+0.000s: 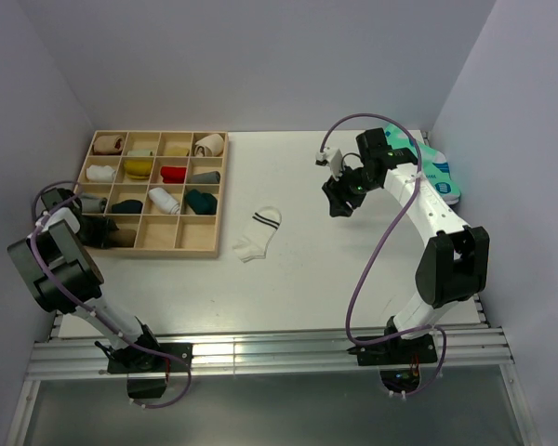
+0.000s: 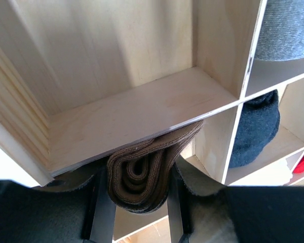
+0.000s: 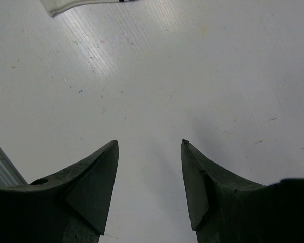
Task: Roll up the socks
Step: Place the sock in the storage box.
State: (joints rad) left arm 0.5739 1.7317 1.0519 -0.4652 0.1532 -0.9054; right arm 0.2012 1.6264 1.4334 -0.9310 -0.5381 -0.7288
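Note:
My left gripper (image 2: 137, 167) is shut on the rolled tan-brown sock (image 2: 142, 174), its spiral end facing the camera, at a compartment of the wooden tray (image 2: 142, 114). From above, the left gripper (image 1: 98, 232) is at the tray's bottom-left cell and the brown roll (image 1: 119, 237) lies there. The short white sock with dark cuff stripes (image 1: 259, 234) lies flat on the table to the right of the tray. A teal patterned bag or cloth lies at the far right, behind my right arm. My right gripper (image 3: 149, 152) is open and empty above bare table (image 1: 339, 200).
The wooden tray (image 1: 209, 249) holds several rolled socks: tan, yellow, red, white, teal, grey. A dark grey roll (image 2: 256, 129) and a grey one (image 2: 286, 30) show in neighbouring cells. A white sock's edge (image 3: 86, 4) shows at the top of the right wrist view. Walls close in on both sides.

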